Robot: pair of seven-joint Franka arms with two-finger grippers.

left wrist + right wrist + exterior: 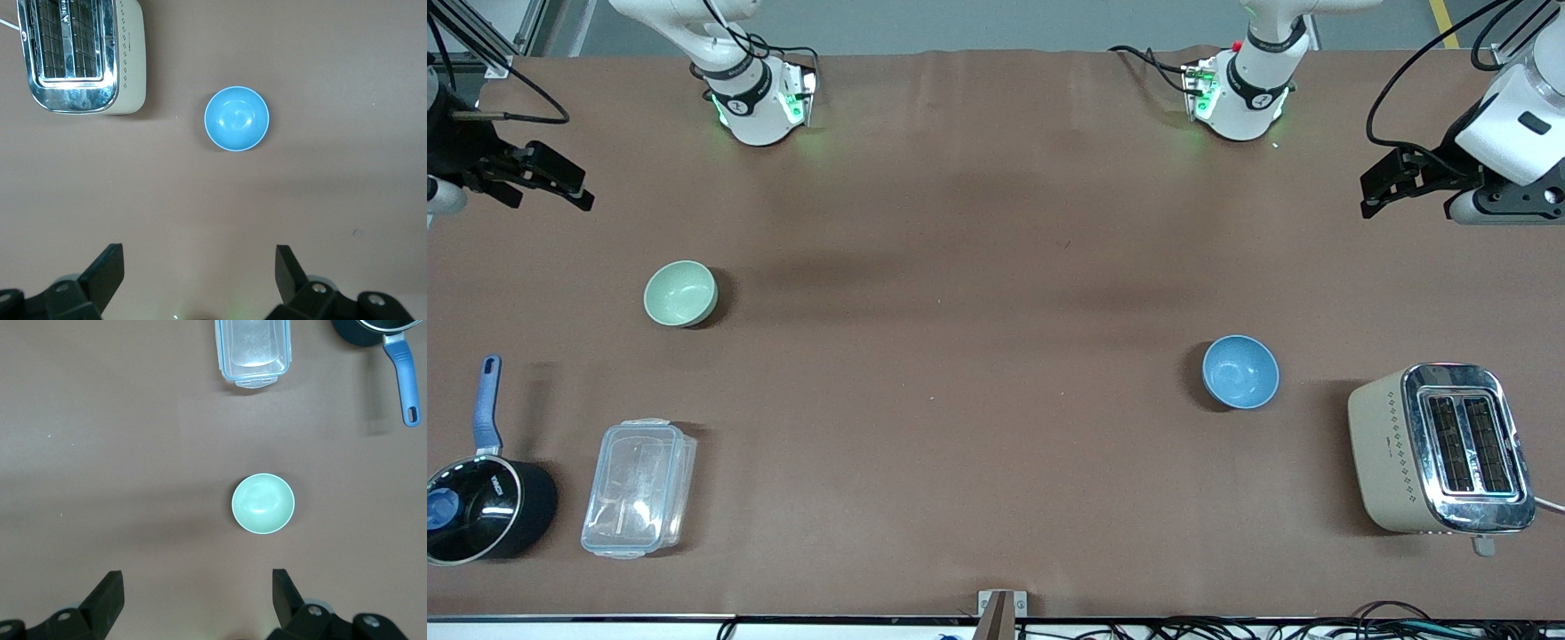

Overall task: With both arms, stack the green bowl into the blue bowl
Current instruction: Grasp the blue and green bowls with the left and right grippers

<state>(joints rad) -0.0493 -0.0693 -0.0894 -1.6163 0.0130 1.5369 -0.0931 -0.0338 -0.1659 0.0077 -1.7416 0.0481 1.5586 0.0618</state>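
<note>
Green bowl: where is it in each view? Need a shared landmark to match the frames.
Front view: the green bowl sits upright on the table toward the right arm's end, farther from the camera than the clear plastic container.
Left wrist view: not in it.
Right wrist view: the bowl lies ahead of the open right gripper.
Shared landmark: the container.
</note>
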